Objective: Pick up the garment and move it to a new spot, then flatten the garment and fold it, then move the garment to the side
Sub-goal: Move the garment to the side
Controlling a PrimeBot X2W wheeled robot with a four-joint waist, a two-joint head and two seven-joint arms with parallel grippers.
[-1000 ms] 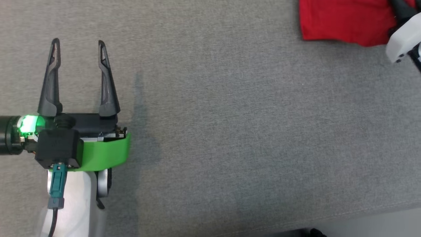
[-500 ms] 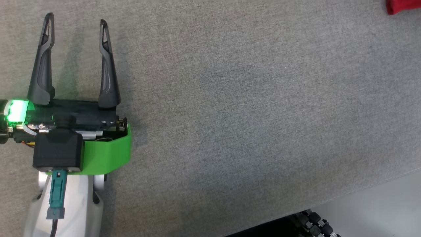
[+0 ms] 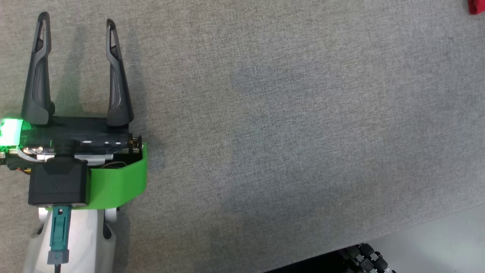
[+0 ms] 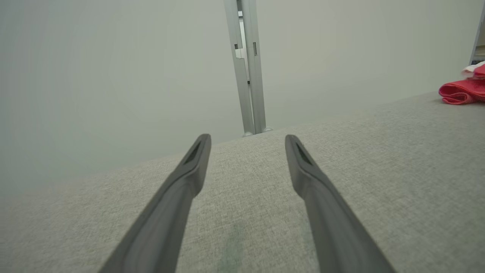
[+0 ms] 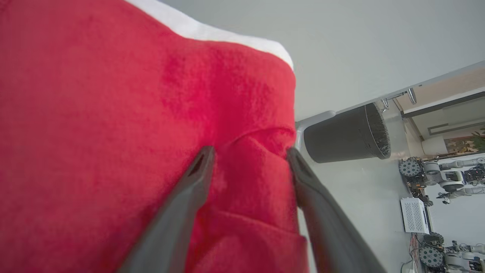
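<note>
Garment (image 5: pixel 94 113) (red, fleecy) bunched between prongs of wide-apart right claw (image 5: pixel 249 151).

No text looks legible on anything here.

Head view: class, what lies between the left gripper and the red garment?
The stretch is bare: in the head view, plain grey fabric surface runs from the left gripper to the red garment at the top right corner.
</note>
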